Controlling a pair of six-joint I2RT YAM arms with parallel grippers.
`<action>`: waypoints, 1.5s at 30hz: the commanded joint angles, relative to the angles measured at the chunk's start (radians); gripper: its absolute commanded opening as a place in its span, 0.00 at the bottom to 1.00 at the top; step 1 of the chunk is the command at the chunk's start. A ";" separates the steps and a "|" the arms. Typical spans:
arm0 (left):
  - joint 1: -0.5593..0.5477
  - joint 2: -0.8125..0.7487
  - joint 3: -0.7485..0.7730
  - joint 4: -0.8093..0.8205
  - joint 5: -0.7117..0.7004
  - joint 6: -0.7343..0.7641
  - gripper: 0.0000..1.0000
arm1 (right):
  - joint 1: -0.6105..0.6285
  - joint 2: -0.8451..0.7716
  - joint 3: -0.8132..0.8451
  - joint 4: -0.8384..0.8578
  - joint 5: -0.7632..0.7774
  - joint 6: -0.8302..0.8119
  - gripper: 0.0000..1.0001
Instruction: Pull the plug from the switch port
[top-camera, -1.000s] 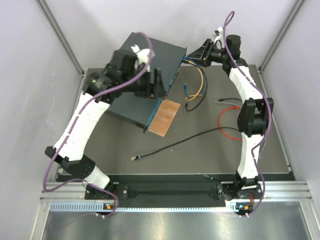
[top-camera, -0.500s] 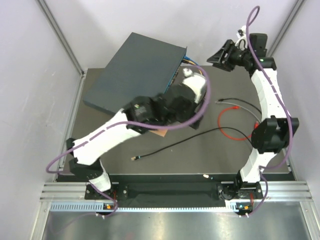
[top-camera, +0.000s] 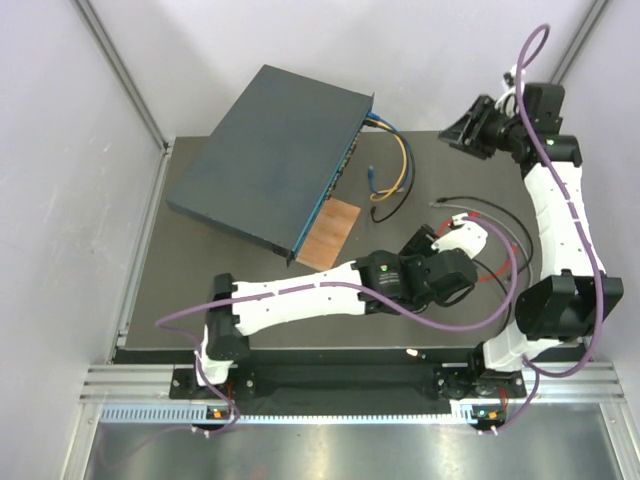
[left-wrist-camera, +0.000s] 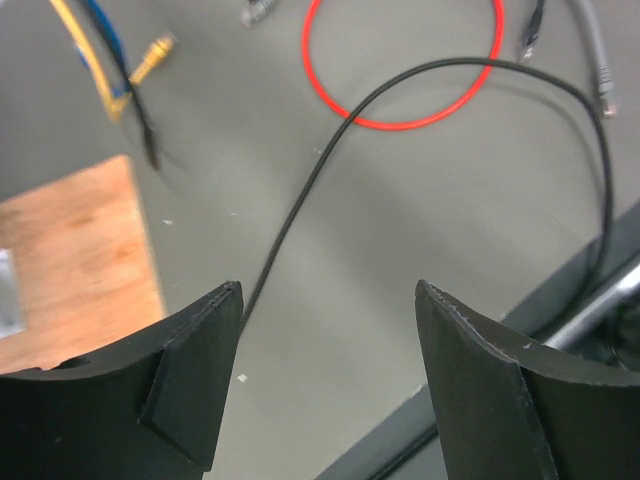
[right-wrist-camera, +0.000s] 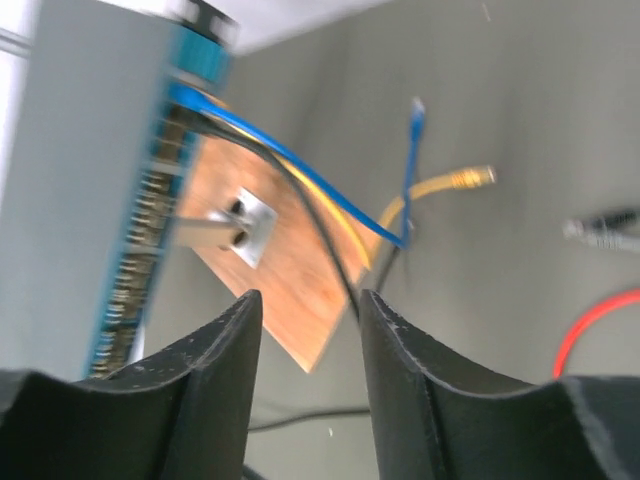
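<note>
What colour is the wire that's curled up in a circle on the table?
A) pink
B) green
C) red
C: the wire curled in a circle is bright red, seen clearly from the left wrist camera.

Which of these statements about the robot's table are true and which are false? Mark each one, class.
1. A blue cable runs from the switch. True.
2. The left gripper holds the red cable. False: its jaws are open and empty above the table.
3. The brown board lies on top of the switch. False: it lies beside it.
4. The right gripper is open and holds nothing. True.
</note>
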 joint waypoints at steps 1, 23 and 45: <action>0.051 0.046 -0.037 0.134 0.043 -0.033 0.75 | -0.016 -0.013 -0.075 0.057 0.027 -0.053 0.43; -0.001 0.073 -0.635 0.800 -0.010 -0.101 0.87 | -0.071 -0.026 0.035 -0.078 -0.064 -0.086 0.42; 0.132 0.180 -0.403 1.030 0.210 -0.049 0.85 | -0.060 -0.072 0.100 -0.122 -0.073 -0.058 0.42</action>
